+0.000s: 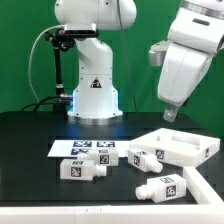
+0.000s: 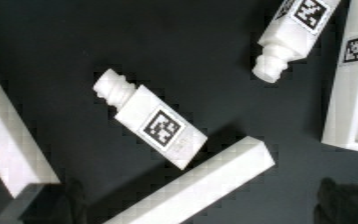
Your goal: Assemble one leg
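Four white legs with tag markers lie on the black table in the exterior view: one (image 1: pixel 83 168) at the left, two (image 1: pixel 147 155) in the middle, one (image 1: pixel 162 186) near the front. In the wrist view one leg (image 2: pixel 153 118) lies in the middle with its stub pointing away from the fingers, and a second leg (image 2: pixel 295 38) lies further off. My gripper (image 1: pixel 171 110) hangs high above the table at the exterior view's right. In the wrist view the gripper (image 2: pixel 194 205) is open and empty, with dark fingertips (image 2: pixel 34 200) at both sides.
The large white square panel (image 1: pixel 185 146) lies at the exterior view's right and shows in the wrist view (image 2: pixel 357 95). The marker board (image 1: pixel 85 148) lies behind the left leg. A white bar (image 2: pixel 202 185) lies below the gripper, and a white strip (image 2: pixel 7 130) lies beside it.
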`<state>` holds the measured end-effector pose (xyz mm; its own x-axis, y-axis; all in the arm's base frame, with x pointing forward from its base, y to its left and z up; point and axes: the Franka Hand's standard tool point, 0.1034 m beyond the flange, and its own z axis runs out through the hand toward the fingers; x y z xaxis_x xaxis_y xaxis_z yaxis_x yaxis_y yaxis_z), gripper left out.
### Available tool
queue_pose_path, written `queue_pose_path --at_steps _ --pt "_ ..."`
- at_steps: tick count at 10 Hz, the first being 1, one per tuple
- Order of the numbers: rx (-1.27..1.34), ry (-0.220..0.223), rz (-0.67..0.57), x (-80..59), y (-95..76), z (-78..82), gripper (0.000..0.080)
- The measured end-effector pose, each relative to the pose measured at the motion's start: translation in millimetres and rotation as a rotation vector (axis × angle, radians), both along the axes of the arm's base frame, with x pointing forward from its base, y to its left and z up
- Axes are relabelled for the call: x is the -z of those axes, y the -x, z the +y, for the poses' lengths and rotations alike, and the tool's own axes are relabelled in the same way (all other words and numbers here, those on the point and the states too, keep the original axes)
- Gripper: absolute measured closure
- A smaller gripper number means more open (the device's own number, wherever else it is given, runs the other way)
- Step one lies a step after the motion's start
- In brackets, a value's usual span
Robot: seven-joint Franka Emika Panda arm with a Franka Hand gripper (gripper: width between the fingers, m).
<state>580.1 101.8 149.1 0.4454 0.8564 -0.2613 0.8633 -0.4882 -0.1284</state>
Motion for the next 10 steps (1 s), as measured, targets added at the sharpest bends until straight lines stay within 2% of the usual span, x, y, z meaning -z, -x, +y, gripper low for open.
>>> queue_pose_path --at_steps 4,5,6,8,10 --pt "-0.007 -0.011 -0.005 1.8 -0.8 -0.7 0.0150" --pt "-0.012 -0.050 -0.024 11.7 -1.8 -5.0 0.0150" --pt "0.001 -0.082 -0.028 26.1 4.4 -11.2 0.0150" --pt "0.013 -0.129 -0.044 51.2 8.2 -19.2 0.0150" --pt "0.021 -0.183 -0.089 77.1 -2.6 -29.0 0.0150"
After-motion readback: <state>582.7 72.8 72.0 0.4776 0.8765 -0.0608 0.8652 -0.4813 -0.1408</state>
